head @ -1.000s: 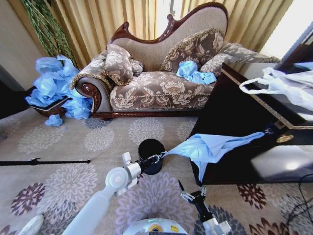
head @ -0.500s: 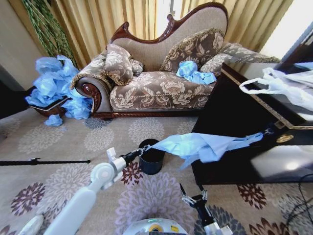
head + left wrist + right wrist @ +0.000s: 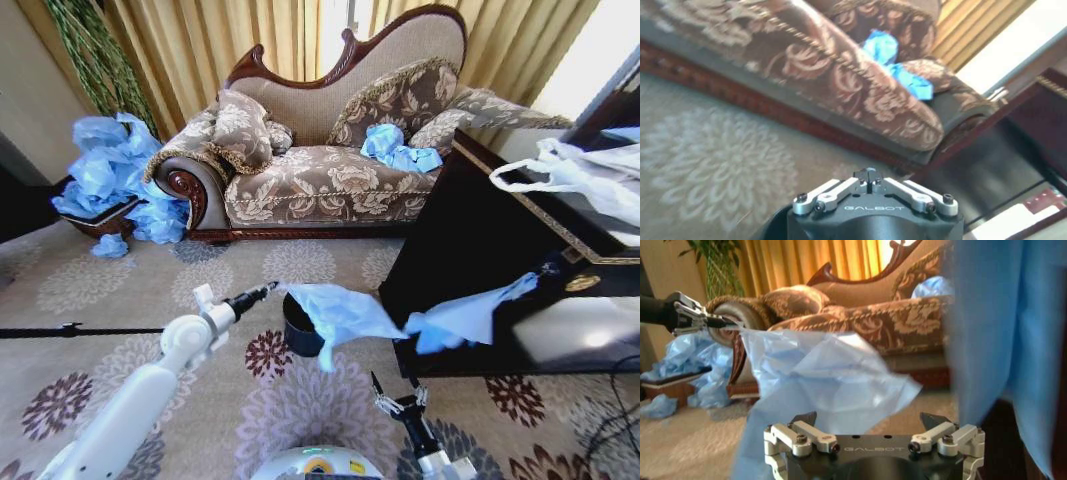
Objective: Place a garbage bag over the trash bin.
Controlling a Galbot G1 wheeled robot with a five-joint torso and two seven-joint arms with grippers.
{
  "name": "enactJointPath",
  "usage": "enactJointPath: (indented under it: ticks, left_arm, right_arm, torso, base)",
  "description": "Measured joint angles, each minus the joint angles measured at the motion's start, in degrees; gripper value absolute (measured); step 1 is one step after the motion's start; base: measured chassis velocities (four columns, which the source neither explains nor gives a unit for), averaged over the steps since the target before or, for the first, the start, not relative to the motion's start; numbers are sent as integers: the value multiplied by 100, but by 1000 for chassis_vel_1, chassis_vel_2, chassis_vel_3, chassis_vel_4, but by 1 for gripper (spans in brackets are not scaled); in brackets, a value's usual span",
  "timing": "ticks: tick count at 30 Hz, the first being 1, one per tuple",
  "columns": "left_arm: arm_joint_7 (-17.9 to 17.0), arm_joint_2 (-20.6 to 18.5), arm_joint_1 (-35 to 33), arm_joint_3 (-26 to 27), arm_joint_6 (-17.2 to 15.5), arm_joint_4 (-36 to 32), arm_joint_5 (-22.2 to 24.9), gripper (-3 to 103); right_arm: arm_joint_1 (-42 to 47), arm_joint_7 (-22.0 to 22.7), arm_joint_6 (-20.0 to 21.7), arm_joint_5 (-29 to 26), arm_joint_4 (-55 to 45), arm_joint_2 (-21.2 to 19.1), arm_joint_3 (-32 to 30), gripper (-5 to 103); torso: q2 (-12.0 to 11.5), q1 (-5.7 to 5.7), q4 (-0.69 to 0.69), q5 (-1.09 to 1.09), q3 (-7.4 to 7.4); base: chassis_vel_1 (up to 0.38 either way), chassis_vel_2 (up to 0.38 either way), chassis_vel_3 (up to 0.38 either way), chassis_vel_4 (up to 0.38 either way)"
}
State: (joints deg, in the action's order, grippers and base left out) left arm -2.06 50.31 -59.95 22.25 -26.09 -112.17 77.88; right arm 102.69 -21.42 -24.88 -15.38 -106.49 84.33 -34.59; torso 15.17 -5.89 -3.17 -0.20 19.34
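Looking down from the head camera, I take the trash bin (image 3: 300, 330) as my landmark: it stands on the patterned carpet (image 3: 120, 290), and only part of its black wall and rim can be seen, because the garbage bag (image 3: 340, 312) hangs across its top and far side. My left gripper (image 3: 268, 287) is just to the bin's left and slightly above its rim, fingers drawn together to a narrow point. In the right wrist view that gripper (image 3: 725, 324) pinches a corner of the blue film, which fans out from it. In the left wrist view the fingertips (image 3: 870, 175) meet, but no film can be made out between them there.

The bag stretches from that pinch over the bin and away to the right, ending in a free corner, and a separate piece of film hangs against the dark cabinet (image 3: 470, 240); what holds it there is too small to read. My right gripper (image 3: 398, 402) hovers low, nearer to me than the bin and to its right, fingers spread with nothing between them; its arm is cut off by the frame edge. In its own wrist view the spread fingers (image 3: 803, 421) sit below the hanging film, and whether they touch it I cannot tell.
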Motion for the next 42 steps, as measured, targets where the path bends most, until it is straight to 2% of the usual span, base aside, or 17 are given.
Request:
enactJointPath:
  ticks: [6,7,11,12,13,15,19,21,23,24,28,29,31,33,35,37,42]
  left_arm:
    - [2,73,113,-199,10,-388,-15,0]
    - [3,82,133,-272,21,-493,-48,0]
    - [44,86,182,-436,82,-656,-130,0]
    - [96,88,218,-534,107,-709,-186,0]
    - [119,91,234,-572,113,-723,-207,0]
    - [138,93,249,-607,117,-734,-221,0]
    - [210,93,294,-714,123,-795,-236,0]
    - [228,92,295,-726,128,-809,-238,0]
    - [260,91,293,-749,153,-848,-248,0]
    - [260,91,293,-749,153,-848,-248,0]
    - [307,101,286,-812,204,-989,-273,0]
    - [307,101,286,-812,204,-989,-273,0]
    - [319,103,285,-839,214,-1093,-275,0]
    - [325,100,281,-843,215,-1130,-275,0]
    - [359,83,239,-850,219,-1234,-275,0]
    - [378,72,196,-850,224,-1288,-275,0]
    - [498,55,61,-897,248,-1492,-305,0]
  right_arm:
    - [-84,317,64,-102,-355,-68,13,100]
    - [-84,446,135,-155,-510,-107,19,103]
    - [-67,614,288,-266,-803,-175,16,96]
    - [-23,721,419,-372,-1044,-217,26,86]
    - [-3,763,481,-404,-1136,-231,39,81]
    - [19,808,578,-451,-1252,-251,59,81]
    - [-21,1098,1077,-799,-1743,-421,247,59]
    - [-80,1186,1217,-915,-1816,-482,310,59]
    - [-238,1388,1510,-1109,-1931,-630,481,48]
    - [-238,1388,1510,-1109,-1931,-630,481,48]
    - [-599,1867,2117,-1588,-2168,-921,1046,27]
    - [-599,1867,2117,-1588,-2168,-921,1046,27]
    - [-838,2069,2423,-1930,-2221,-1077,1319,16]
    - [-896,2100,2525,-2039,-2227,-1136,1387,16]
    - [-1009,2170,2730,-2308,-2231,-1321,1544,5]
    - [-1065,2200,2842,-2480,-2231,-1421,1607,2]
    - [-1211,2277,3123,-2979,-2143,-1711,1780,0]
  torso:
    - [0,0,0,0,0]
    - [0,0,0,0,0]
    - [0,0,1,1,0]
    - [0,0,0,0,0]
    - [0,0,0,0,0]
    - [0,0,0,0,0]
    - [0,0,0,-1,0]
    - [0,0,0,0,0]
    - [0,0,1,0,0]
    - [0,0,1,0,0]
    - [0,0,1,0,0]
    - [0,0,1,0,0]
    - [0,0,1,0,0]
    - [0,0,1,1,0]
    - [0,0,0,0,0]
    - [0,0,0,0,0]
    - [0,0,1,0,0]
  base:
    - [0,0,0,0]
    - [0,0,0,0]
    - [0,0,0,0]
    - [0,0,0,0]
    - [0,0,0,0]
    - [0,0,0,0]
    - [0,0,0,0]
    - [0,0,0,0]
    - [0,0,0,0]
    - [0,0,0,0]
    - [0,0,0,0]
    - [0,0,0,0]
    - [0,0,0,0]
    - [0,0,0,0]
    - [0,0,0,0]
    - [0,0,0,0]
    - [0,0,0,0]
